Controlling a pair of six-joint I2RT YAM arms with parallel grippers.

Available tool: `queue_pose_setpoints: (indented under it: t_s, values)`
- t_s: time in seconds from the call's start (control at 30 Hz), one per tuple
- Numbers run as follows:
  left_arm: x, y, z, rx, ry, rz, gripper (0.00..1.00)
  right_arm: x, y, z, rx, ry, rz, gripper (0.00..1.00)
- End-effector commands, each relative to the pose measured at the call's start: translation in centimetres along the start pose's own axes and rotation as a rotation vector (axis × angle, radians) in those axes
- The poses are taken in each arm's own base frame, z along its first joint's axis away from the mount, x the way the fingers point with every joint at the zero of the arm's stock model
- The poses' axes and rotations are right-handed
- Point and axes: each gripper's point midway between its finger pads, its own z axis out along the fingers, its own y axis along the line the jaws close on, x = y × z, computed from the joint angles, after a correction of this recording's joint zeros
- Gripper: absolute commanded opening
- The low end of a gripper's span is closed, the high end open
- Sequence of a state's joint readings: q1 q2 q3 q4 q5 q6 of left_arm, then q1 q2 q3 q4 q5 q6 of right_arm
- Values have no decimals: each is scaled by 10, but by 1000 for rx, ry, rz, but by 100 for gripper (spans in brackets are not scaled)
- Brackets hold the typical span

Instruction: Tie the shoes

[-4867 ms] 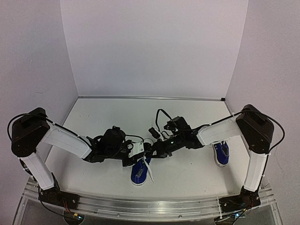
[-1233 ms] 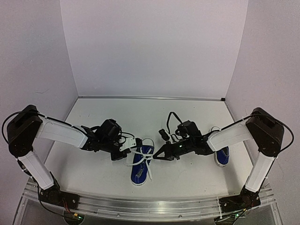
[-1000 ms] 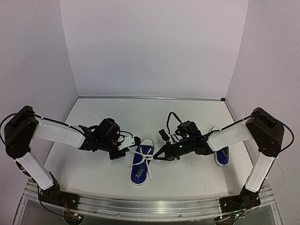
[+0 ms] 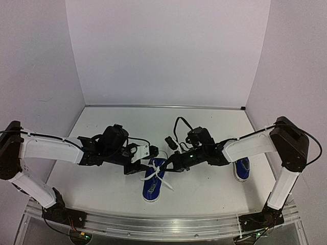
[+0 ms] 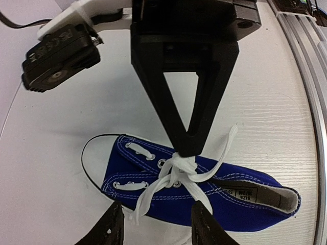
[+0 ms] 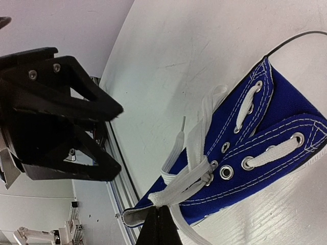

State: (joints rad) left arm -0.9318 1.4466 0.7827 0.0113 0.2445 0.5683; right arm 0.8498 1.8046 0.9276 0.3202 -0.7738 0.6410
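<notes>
One blue sneaker [image 4: 150, 188] lies in the middle of the table, toe towards the back wall. Its white laces [image 5: 179, 166] are crossed in a knot over the eyelets, with loose ends on both sides. My right gripper [image 4: 166, 167] is shut on a bunch of lace at the knot; in the right wrist view [image 6: 158, 227] the pinched lace [image 6: 191, 178] rises from the shoe [image 6: 276, 127]. My left gripper [image 5: 156, 229] is open and empty, its fingers beside the shoe [image 5: 148, 171], just left of the knot in the top view [image 4: 145, 164]. The second sneaker [image 4: 242, 169] lies at the right, partly hidden by the right arm.
An aluminium rail [image 4: 163, 224] runs along the near table edge, close to the shoe's heel. White walls close the back and both sides. The right wrist's camera [image 5: 59, 56] and cable hang above the shoe.
Both grippers have moved in towards the shoe from either side. The lace that was stretched between them has slackened, and my left gripper now stands open without lace.
</notes>
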Motion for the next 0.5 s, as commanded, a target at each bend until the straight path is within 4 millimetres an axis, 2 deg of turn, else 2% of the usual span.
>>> queue_pose_setpoints:
  t_s: [0.0, 0.3, 0.47]
  values:
    - [-27, -2, 14, 43, -63, 64, 44, -8, 11, 5, -22, -5, -42, 0]
    - [-33, -9, 28, 81, -75, 81, 42, -7, 8, 7, -14, 3, -43, 0]
    - [-33, -11, 34, 97, -70, 86, 31, -7, 9, 7, -13, 4, -47, 0]
